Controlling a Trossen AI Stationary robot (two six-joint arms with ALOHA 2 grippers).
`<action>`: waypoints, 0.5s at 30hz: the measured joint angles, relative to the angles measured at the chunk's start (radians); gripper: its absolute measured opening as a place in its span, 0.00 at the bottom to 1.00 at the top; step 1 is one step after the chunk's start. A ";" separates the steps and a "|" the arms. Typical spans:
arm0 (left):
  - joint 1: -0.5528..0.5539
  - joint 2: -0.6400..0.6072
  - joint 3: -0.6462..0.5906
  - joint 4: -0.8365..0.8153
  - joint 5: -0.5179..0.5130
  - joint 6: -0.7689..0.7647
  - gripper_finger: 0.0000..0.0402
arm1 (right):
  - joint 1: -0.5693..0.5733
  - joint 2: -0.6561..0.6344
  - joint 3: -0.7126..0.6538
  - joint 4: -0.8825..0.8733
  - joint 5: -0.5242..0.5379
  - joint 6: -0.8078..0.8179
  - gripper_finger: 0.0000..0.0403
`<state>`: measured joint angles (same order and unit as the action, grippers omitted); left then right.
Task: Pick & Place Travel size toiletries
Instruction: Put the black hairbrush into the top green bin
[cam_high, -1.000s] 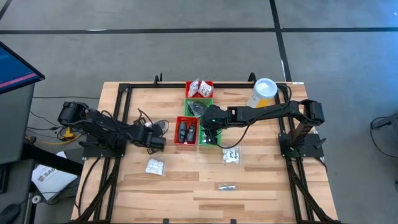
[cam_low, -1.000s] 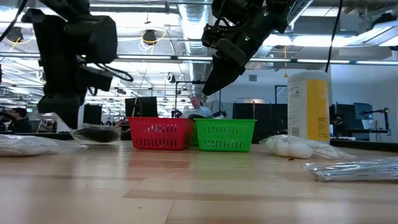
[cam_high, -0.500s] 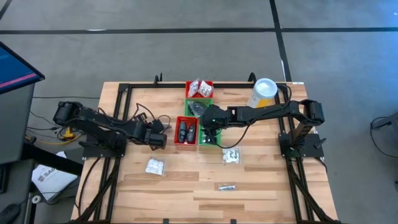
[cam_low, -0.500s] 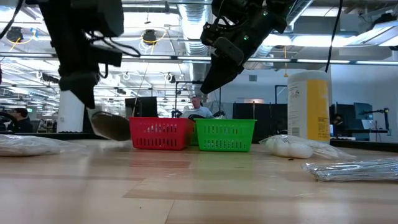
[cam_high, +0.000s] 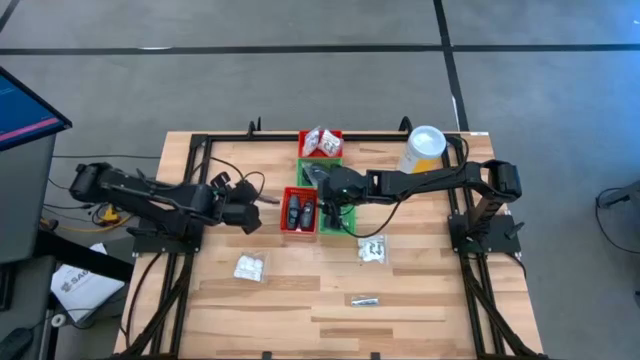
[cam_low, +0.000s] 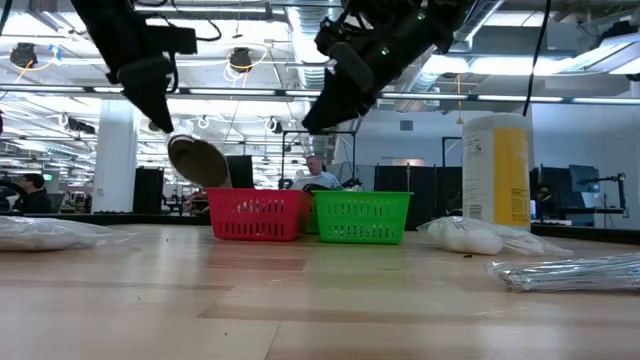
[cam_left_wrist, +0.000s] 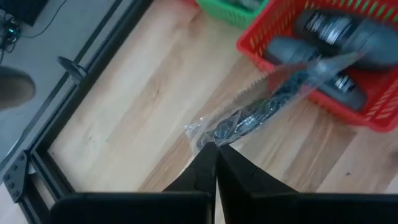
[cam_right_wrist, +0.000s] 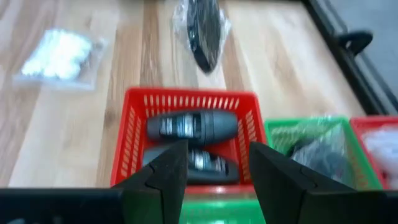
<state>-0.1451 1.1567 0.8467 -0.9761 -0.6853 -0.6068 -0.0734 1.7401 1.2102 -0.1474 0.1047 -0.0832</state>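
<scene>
Lifted higher, bagged dark tin (cam_low: 197, 160) (contents blurred), left tool (cam_left_wrist: 216, 148) pinching it, right tool (cam_right_wrist: 212, 163) spread.

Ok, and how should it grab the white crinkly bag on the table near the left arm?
Come straight down from above and pinch the white sachet bag across its puffy middle. It lies flat on the table with open space all round, so a sideways approach would likely just push it along.
</scene>
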 joint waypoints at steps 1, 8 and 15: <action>0.000 -0.004 0.007 0.000 -0.003 0.002 0.00 | 0.000 0.000 0.000 0.019 0.000 -0.004 0.39; 0.000 -0.008 0.073 0.020 -0.030 0.045 0.00 | 0.001 0.000 0.000 0.123 0.000 -0.006 0.39; 0.000 -0.008 0.097 0.123 -0.033 0.108 0.00 | 0.002 0.000 0.000 0.159 0.000 -0.006 0.39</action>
<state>-0.1452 1.1488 0.9440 -0.8528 -0.7181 -0.4988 -0.0719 1.7401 1.2102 0.0121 0.1047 -0.0891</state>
